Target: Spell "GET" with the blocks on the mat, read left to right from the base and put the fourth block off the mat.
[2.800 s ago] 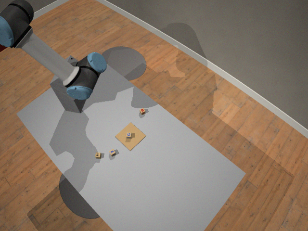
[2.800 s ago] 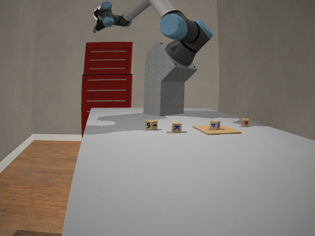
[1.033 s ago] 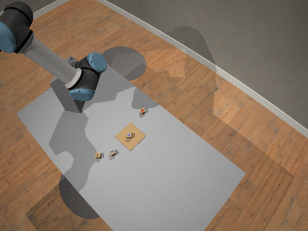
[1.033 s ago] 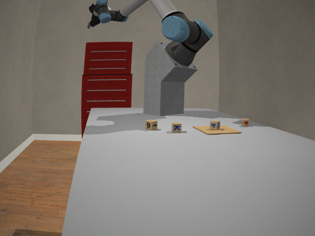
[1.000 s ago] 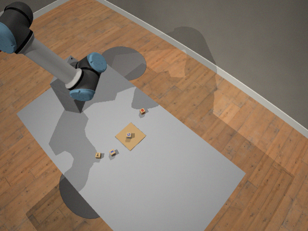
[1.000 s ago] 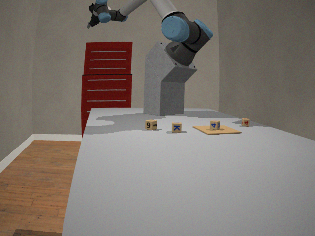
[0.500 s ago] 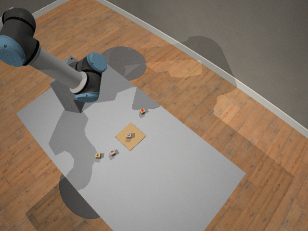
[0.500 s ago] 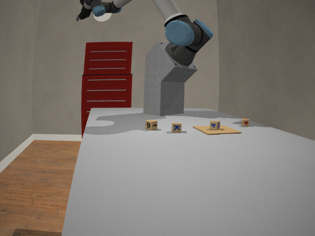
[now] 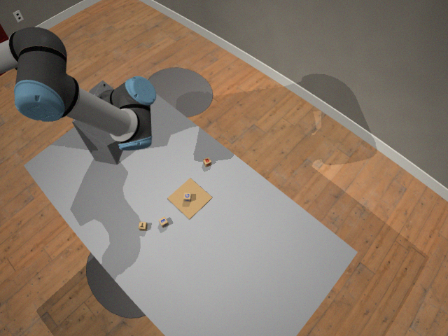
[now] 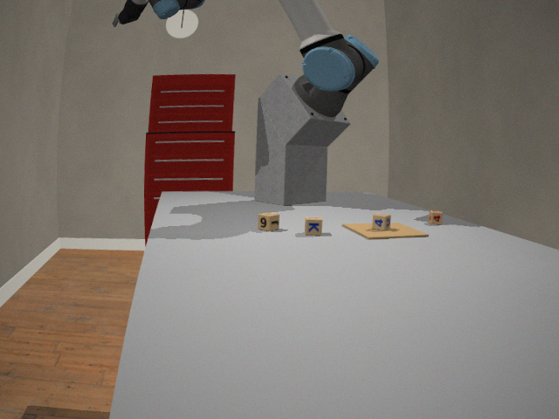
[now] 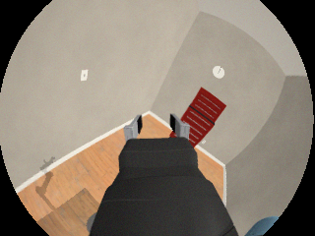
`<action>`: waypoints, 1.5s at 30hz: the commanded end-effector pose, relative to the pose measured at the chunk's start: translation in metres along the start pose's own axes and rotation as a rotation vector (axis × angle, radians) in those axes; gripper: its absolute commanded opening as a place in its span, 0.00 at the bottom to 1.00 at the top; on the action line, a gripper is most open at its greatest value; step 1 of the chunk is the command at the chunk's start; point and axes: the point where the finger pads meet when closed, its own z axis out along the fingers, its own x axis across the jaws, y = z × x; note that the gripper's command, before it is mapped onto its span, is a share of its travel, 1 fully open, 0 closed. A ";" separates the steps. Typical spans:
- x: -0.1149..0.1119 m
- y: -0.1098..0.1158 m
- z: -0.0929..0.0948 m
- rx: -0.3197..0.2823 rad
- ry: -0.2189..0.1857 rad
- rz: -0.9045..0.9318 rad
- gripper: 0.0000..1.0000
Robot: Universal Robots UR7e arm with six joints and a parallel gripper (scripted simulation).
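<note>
A tan mat (image 9: 198, 206) (image 10: 406, 232) lies on the grey table (image 9: 235, 271) (image 10: 315, 315). A block with a blue G on top (image 9: 187, 196) (image 10: 381, 222) sits on the mat. A block with a blue E on top (image 9: 163, 221) (image 10: 313, 225) and a block with a black T on top (image 9: 143, 225) (image 10: 268, 221) lie on the table left of the mat. A block with a red letter (image 9: 206, 161) (image 10: 435, 217) lies beyond the mat. My gripper (image 11: 156, 120) (image 10: 118, 18) is open and empty, high in the air far from the table, facing the room's corner.
The arm's grey pedestal (image 9: 104, 144) (image 10: 288, 153) stands at the table's far end. A red drawer cabinet (image 10: 189, 144) (image 11: 203, 113) stands behind the table on the wooden floor (image 9: 289, 108).
</note>
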 end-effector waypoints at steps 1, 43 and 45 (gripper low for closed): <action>-0.048 0.000 -0.044 0.024 -0.041 0.026 1.00; -0.346 0.194 -0.405 0.052 -0.412 0.143 1.00; -0.354 0.211 -0.421 0.045 -0.431 0.148 1.00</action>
